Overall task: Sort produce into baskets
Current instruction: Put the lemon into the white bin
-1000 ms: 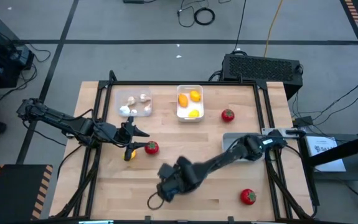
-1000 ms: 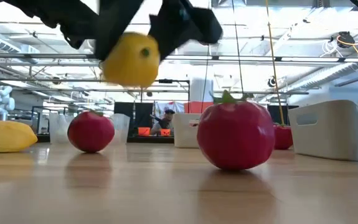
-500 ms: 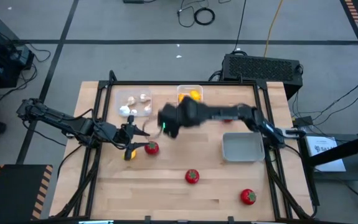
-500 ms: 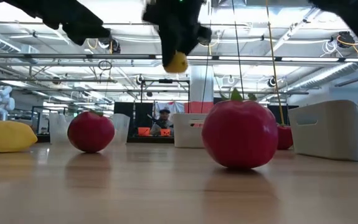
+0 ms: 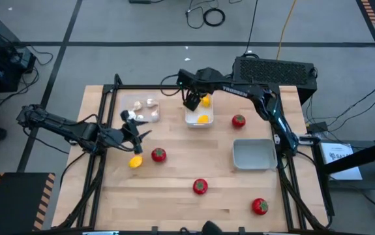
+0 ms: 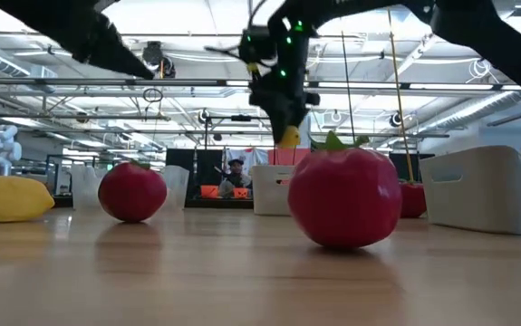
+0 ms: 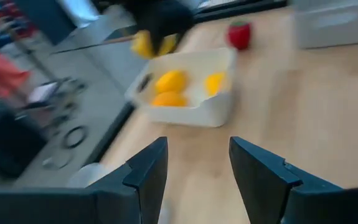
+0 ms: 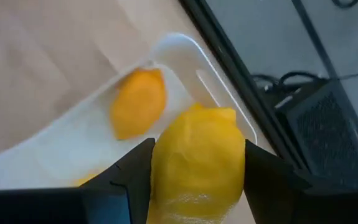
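Lemon (image 8: 194, 165) sits clamped in the right tool (image 5: 192, 101), hanging just above the white basket (image 5: 190, 119) at the counter's (image 5: 174, 202) far edge, where other yellow and orange fruits (image 7: 170, 82) already lie. Left tool (image 5: 137, 134) hovers spread and empty beside the clear basket (image 5: 130, 103) of garlic bulbs, near a yellow fruit (image 5: 135, 162) and a tomato (image 5: 159, 155). Grey basket (image 5: 254, 155) sits right.
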